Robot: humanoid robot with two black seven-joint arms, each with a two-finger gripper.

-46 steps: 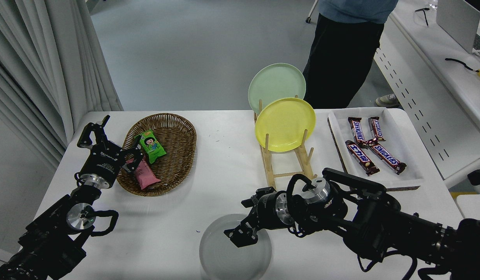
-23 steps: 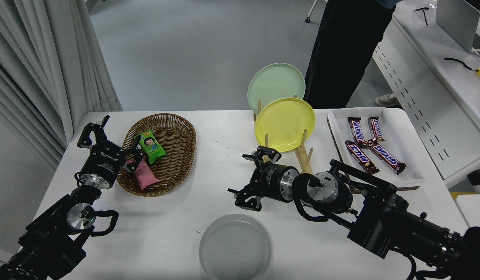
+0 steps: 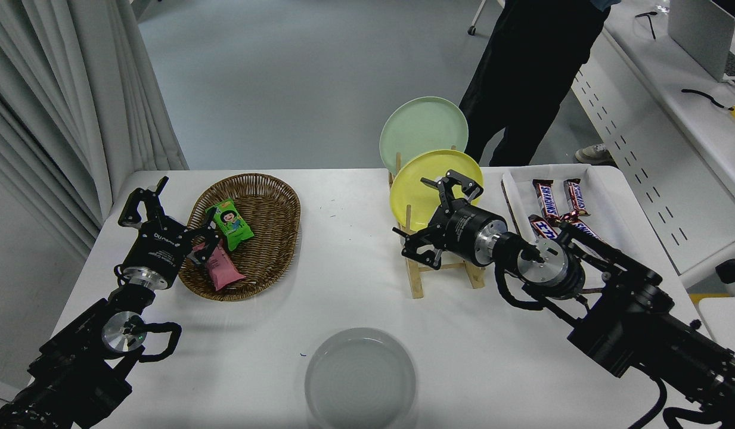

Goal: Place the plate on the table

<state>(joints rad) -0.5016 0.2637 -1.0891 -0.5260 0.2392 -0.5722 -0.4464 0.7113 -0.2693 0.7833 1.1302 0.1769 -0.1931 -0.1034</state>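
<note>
The pale grey plate lies flat on the white table near its front edge, with nothing touching it. My right gripper is open and empty, raised in front of the yellow plate in the wooden rack, well away from the grey plate. My left gripper is parked at the lower left beside the wicker basket, open and empty.
A mint green plate stands behind the yellow one in the rack. A wicker basket holds snack packs. A white tray with chocolate bars is at the right. A person stands beyond the far edge.
My right gripper has let go of the grey plate, leaving it flat on the table, and moved up and back to the right toward the rack. The left arm stayed still.
</note>
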